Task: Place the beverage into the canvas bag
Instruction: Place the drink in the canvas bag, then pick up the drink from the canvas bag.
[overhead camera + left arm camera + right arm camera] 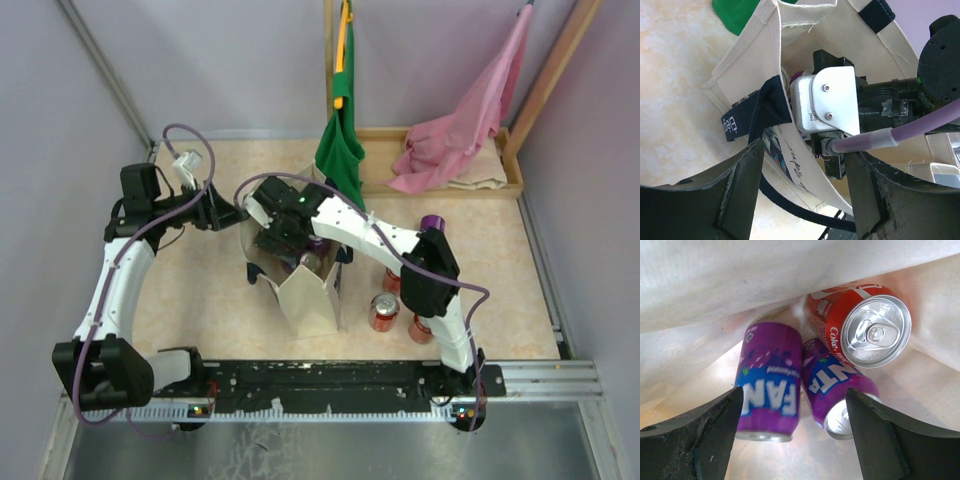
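jaws on the left gripper (228, 214) stand partly open and clamp nothing. it sits at the end of the white left arm (115, 285), just at the left rim of the cream boxy canvas bag (315, 300). in the left wrist view the bag's wall and a dark navy strap handle (762, 107) run up between its two dark fingers (740, 190) without being pinched. the canvas bag stands upright near the middle of the marbled beige table (200, 310), its mouth open.

the right gripper (795, 397) is down inside that mouth, and the white right arm (375, 235) arches in from the right. its jaws are likewise released, with nothing between them. on the bag's floor below it lie three beverages: a purple fanta can (769, 395) to the left, a second purple fanta can (837, 387) just beside it, and a red coke can (865, 325) lying against the second.

behind the canvas bag hangs a green cloth bag (340, 155). right of the canvas bag, red soda cans (384, 312) stand close together on the table, with a purple-topped can (431, 222) behind them. farther right, a pink cloth bag (460, 130) drapes into a shallow wooden tray (480, 190) at the back.
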You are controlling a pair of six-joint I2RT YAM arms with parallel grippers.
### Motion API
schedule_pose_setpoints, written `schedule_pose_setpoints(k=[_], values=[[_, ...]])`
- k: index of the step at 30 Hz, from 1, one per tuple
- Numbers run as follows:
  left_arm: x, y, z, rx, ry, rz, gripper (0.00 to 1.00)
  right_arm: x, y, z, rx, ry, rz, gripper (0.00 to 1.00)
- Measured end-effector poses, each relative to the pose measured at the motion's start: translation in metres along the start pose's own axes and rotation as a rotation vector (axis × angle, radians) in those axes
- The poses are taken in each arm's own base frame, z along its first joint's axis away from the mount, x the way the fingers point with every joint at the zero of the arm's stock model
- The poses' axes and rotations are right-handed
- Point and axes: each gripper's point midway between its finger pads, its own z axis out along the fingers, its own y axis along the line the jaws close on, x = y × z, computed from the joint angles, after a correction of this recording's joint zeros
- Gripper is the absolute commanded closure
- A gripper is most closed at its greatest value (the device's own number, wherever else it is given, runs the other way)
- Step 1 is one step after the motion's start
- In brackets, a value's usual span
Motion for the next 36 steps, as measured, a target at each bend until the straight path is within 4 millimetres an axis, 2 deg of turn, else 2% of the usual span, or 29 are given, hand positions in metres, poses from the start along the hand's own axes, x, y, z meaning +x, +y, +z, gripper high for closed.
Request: schedule_pose_setpoints(k=[12,19,24,28,36], values=[[-0.002,0.000,0.005,0.030,0.000,-0.008,0.30,-0.004,-0.008,-0.005,0.037,-0.006,0.008,0.17],[-0.005,0.000,0.007,0.045,0.000,-0.012,0.30,-0.006,-0.017,-0.009,0.088,-0.006,0.011,0.13],[-0.015,-0.002,0.007,0.049,-0.015,0.009,0.30,-0.012,-0.022,-0.015,0.120,-0.022,0.052,0.19],[-0.019,-0.005,0.008,0.060,-0.018,0.020,0.30,-0.010,-0.014,-0.019,0.103,-0.020,0.133,0.26],[-0.017,-0.022,0.012,0.135,0.005,0.029,0.30,0.003,0.026,-0.032,-0.039,-0.013,0.347,0.29]])
